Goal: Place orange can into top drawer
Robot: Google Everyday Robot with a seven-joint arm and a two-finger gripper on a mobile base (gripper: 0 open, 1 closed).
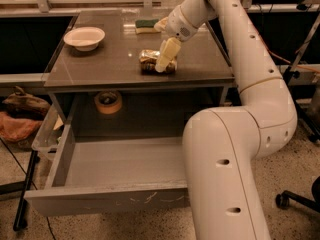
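While the gripper [164, 61] is being held low over the table [90, 66], the can [148, 60] is lying sideways directly under it, long axis crosswise. Grip: empty. The drawer [110, 200] is standing open below, camera-side.

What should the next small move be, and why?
Probably lower the open gripper around the orange can: the gripper is still above the can, which lies on the tabletop, and the top drawer stands open below.
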